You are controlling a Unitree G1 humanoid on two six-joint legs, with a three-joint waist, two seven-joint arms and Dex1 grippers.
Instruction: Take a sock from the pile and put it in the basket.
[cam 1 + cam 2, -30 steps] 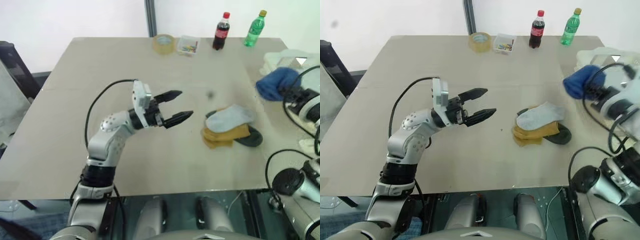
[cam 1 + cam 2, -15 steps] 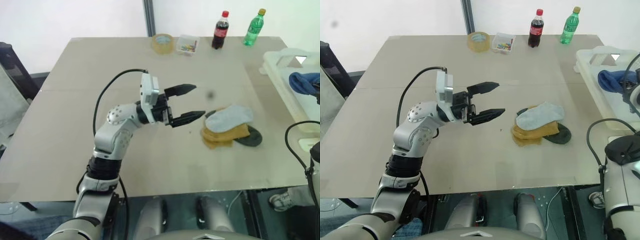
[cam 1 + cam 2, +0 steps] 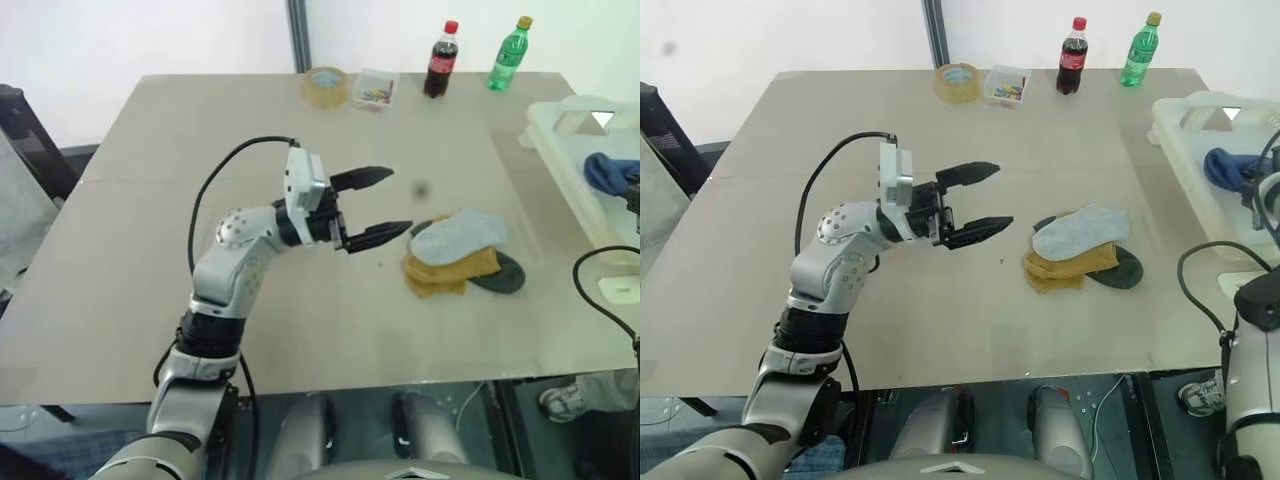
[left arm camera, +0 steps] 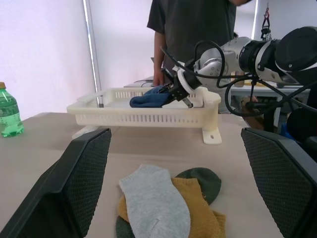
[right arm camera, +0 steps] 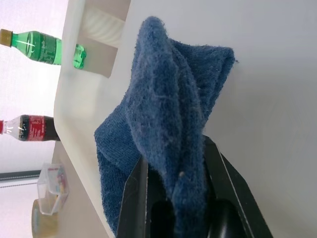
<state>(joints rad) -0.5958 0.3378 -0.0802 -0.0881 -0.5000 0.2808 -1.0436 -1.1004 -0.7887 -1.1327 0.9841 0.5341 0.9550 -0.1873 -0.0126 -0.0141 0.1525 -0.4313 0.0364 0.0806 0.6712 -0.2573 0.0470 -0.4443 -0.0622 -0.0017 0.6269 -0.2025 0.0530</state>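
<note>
The right gripper (image 5: 173, 198) pinches the blue sock (image 5: 163, 124) tight over the basket (image 3: 1185, 150) at the desk's right edge. It looks soft, light and floppy. The left gripper (image 3: 385, 205) is wide open.

Bright, even daylight; backdrop blown out white; soft shadows.

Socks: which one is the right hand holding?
The blue sock, pinched in the right hand over the basket. The grey, yellow and dark green ones lie on the table.

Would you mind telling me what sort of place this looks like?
Probably a robotics lab or test room: a plain table with staged socks, drink bottles, and a person standing behind the basket.
</note>
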